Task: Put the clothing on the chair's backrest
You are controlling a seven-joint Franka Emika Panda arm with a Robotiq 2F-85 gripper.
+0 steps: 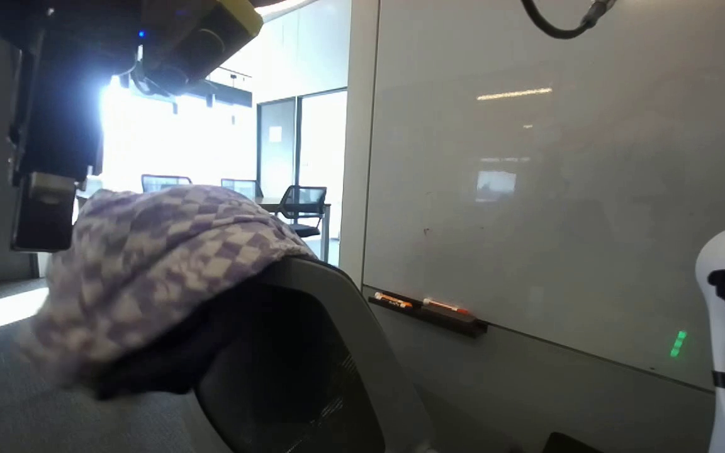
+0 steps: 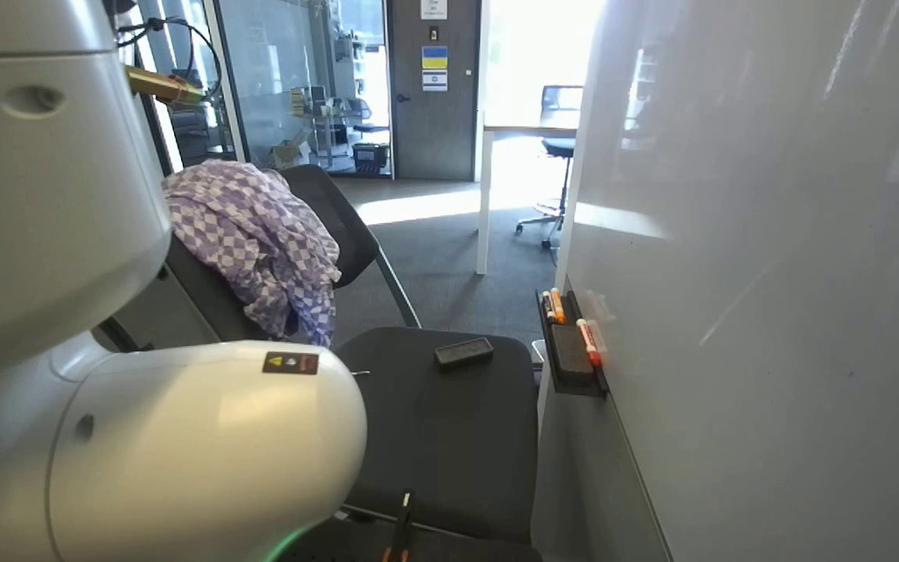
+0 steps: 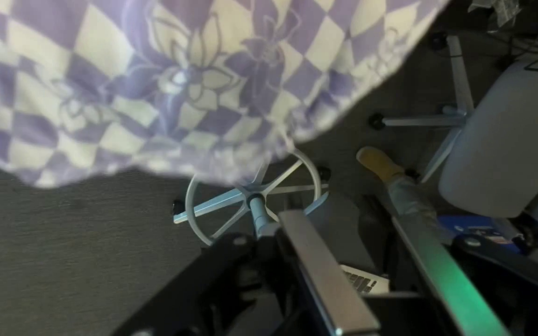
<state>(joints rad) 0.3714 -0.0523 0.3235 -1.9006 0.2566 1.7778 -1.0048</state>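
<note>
The claw gapes, gripping nothing, near the checked cloth draped over the chair's backrest; placing looks done from here; next, an unsnagged retreat

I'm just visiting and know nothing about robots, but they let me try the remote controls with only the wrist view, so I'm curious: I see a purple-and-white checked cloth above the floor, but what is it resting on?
Observer: Both exterior views show the checked cloth draped over the top of the chair's backrest.
Visitor: Oh! And does anything lie lower down, where someone would sit?
Observer: Yes, an exterior view shows a small dark block lying on the seat.
</note>
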